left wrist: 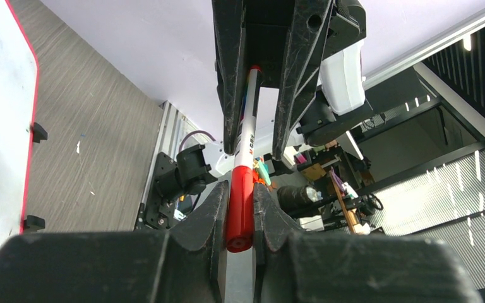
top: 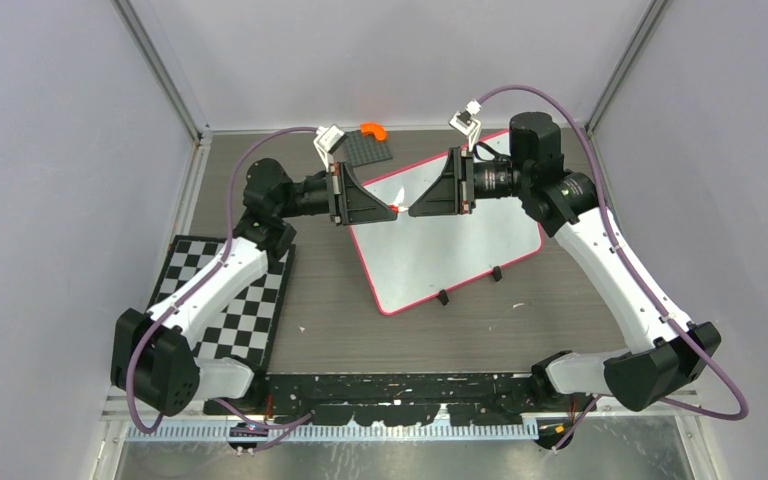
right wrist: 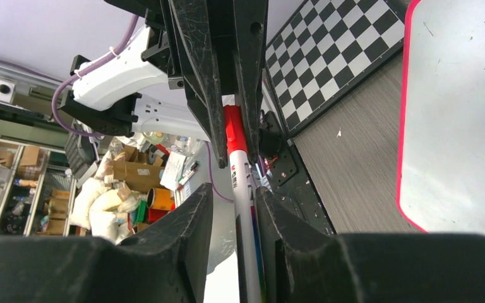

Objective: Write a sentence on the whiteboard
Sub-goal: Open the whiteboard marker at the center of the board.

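Note:
The whiteboard (top: 460, 245) lies flat at table centre-right, with a pink-red rim and a blank face; no red sentence shows on it. It also shows in the left wrist view (left wrist: 0, 95) and the right wrist view (right wrist: 461, 113). My two grippers meet tip to tip above its far left corner with a white marker (top: 397, 207) between them. My left gripper (left wrist: 241, 189) is shut on the marker's red cap (left wrist: 240, 208). My right gripper (right wrist: 233, 192) stands around the white barrel (right wrist: 240, 167), which touches one finger, with a gap to the other.
A black-and-white checkerboard mat (top: 230, 300) lies at the left under the left arm. A small grey studded plate (top: 365, 150) with an orange piece (top: 373, 130) sits at the back. Two black clips (top: 443, 297) sit on the whiteboard's near edge.

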